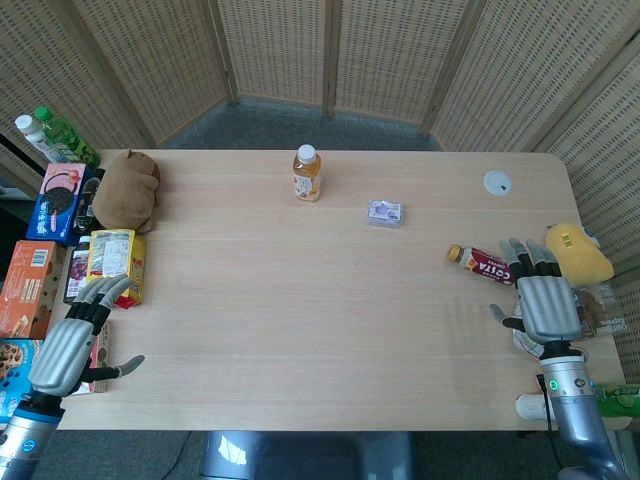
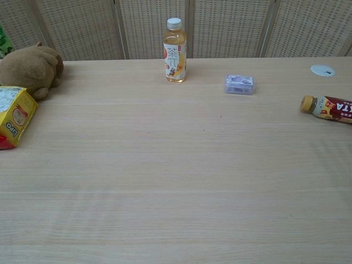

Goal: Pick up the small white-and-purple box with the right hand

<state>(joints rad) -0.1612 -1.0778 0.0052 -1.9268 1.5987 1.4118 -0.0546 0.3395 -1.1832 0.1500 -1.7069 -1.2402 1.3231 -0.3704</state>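
Fingers [image 1: 528, 258] of the right hand [image 1: 545, 305] are spread and hold nothing; the hand is held palm down above the near right edge of the counter [image 1: 300, 330], its fingertips pointed away from the robot. The left hand [image 1: 70, 340] is seen at the near left edge, likewise spread and empty. Neither hand is shown in the chest view.

Just ahead of the right fingertips, a red-labelled bottle [image 1: 482, 263] lies on its side, its cap toward the middle of the counter; the fingertips are well above it. A yellow soft toy [image 1: 578, 252] is found just beside the hand, toward the right edge.

Farther off, the small white-and-purple box [image 1: 385, 212] is set flat on the counter, forward of the right hand and inward toward the centre line. It is well apart from the fingers, and the lying bottle sits close to the straight path between them. The right hand is judged much the nearer of the two. A forward, inward reach passing over or round the bottle is probably called for.

The box is low and rectangular, its long axis across the counter, left to right. In the chest view [image 2: 240, 84] a pale purple printed top and whitish, slightly glossy sides are made out; the print is too small to be read. Beyond it to the left, a tea bottle [image 1: 307, 173] stands upright.
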